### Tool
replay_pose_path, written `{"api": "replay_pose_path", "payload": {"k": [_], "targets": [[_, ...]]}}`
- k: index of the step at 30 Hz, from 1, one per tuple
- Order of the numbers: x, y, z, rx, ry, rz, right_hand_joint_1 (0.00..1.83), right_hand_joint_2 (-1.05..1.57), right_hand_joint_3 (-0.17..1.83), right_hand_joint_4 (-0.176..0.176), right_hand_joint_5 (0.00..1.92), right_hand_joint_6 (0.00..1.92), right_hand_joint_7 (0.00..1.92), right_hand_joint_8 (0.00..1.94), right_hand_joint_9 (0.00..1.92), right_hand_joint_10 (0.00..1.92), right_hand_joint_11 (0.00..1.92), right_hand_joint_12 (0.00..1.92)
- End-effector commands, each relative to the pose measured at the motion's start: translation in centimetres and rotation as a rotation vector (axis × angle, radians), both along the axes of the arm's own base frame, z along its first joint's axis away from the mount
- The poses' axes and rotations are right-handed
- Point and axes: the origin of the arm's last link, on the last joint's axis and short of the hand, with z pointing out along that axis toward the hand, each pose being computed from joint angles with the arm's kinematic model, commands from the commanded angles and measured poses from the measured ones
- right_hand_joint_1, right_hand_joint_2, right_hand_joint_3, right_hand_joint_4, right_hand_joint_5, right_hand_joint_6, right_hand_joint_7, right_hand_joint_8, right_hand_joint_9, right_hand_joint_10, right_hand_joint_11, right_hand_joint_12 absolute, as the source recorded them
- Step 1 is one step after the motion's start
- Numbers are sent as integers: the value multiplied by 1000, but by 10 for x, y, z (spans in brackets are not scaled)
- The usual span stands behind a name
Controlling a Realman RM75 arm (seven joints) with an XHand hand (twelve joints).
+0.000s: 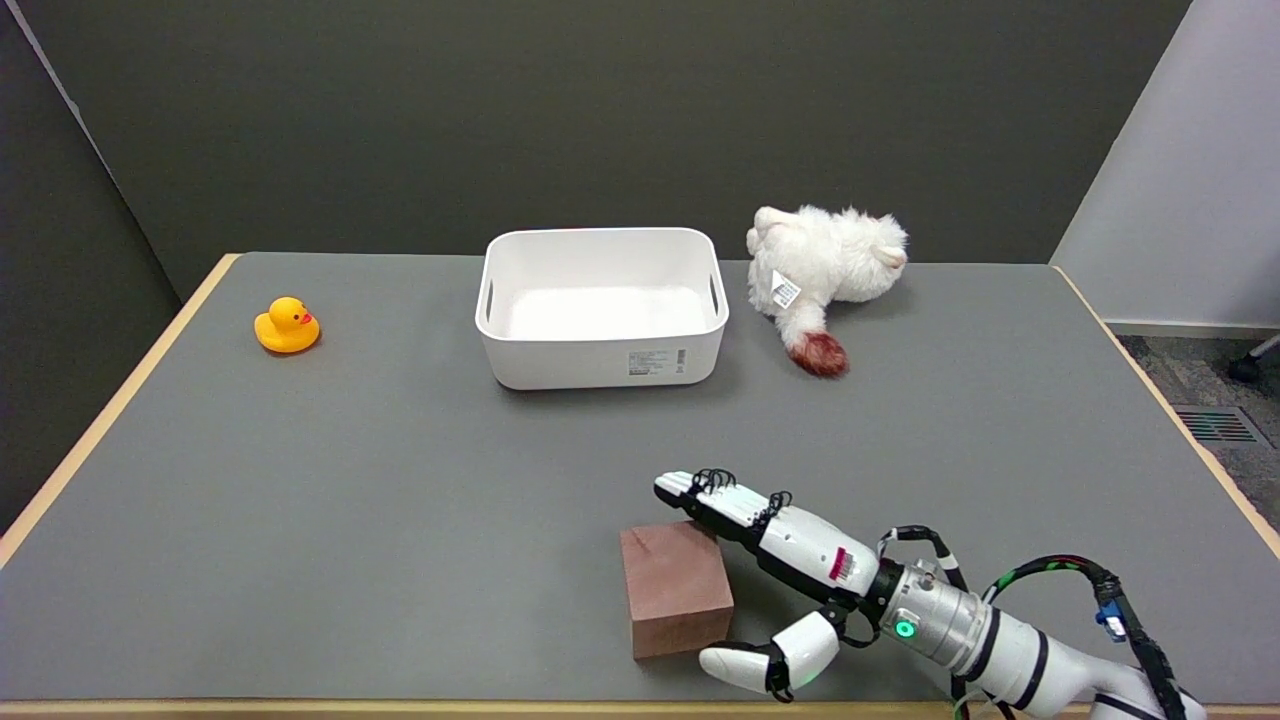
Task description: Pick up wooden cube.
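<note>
Right hand [790, 580] spread wide, holding nothing, straddling the wooden cube [675, 590] at table's [400, 480] 6 o'clock edge: fingers [715, 500] past its 1 o'clock corner, thumb [745, 665] at its 5 o'clock corner, cube at hand's 9 o'clock, so closing inward should grip.
</note>
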Motion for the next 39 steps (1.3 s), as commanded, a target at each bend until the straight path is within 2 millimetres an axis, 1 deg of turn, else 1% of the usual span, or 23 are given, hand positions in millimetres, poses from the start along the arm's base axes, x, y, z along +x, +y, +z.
{"api": "replay_pose_path", "payload": {"k": [1,3,5,8,13,14,17,18,20,22,24,26,28,29,30,31,33,35,39], "targets": [[-9,-9,-21,-9,-53,3,444,508,837,-151,-1,-1,0,172,-1,73,-1,496],[-13,-9,-22,-21,-69,-4,443,526,830,-157,-1,-1,4,236,-1,116,-1,517],[-14,-10,-23,-24,-73,-3,447,603,699,-157,-1,-1,-1,278,-1,152,-1,523],[-13,-12,-24,-21,-75,2,459,617,705,-162,-1,23,39,307,-1,270,-1,583],[-13,-16,-25,-42,-104,-10,468,620,717,-161,-1,35,54,313,-1,319,-1,605],[-13,-16,-25,-45,-105,-11,479,624,725,-162,-1,46,66,320,-1,351,-1,612],[-12,-19,-26,-52,-98,10,553,656,747,-174,-1,145,142,379,-1,549,-1,681],[-11,-20,-26,-54,-99,15,577,669,755,-176,-1,192,170,415,-1,640,-1,714],[-10,-22,-26,-57,-100,23,667,704,786,-176,27,313,191,726,122,794,-1,972],[-9,-24,-26,-57,-96,32,697,717,802,-176,56,325,145,908,165,828,-1,1052],[-7,-27,-26,-59,-92,42,756,718,907,-176,111,431,12,1317,307,906,79,1165],[-6,-30,-25,-66,-90,48,890,757,872,-175,156,554,-1,1469,385,1075,155,1357],[-3,-34,-22,-76,-87,59,964,786,898,-175,204,770,1,1598,445,1151,186,1501],[-2,-37,-21,-85,-85,70,966,899,779,-175,260,1027,16,1655,472,1226,153,1601],[0,-40,-19,-96,-86,84,936,1137,487,-176,353,1456,49,1701,498,1359,67,1744],[2,-43,-17,-104,-87,93,935,1327,238,-174,445,1755,122,1762,529,1466,-1,1864],[5,-48,-14,-118,-92,106,1108,1330,111,-158,577,1439,483,1941,605,1472,-1,1921],[9,-53,-11,-134,-101,118,1073,1312,193,-112,515,1536,507,1941,621,1548,-1,1921],[19,-64,-3,-176,-116,148,1073,1319,186,-110,490,1572,532,1937,646,1566,22,1921]]}}
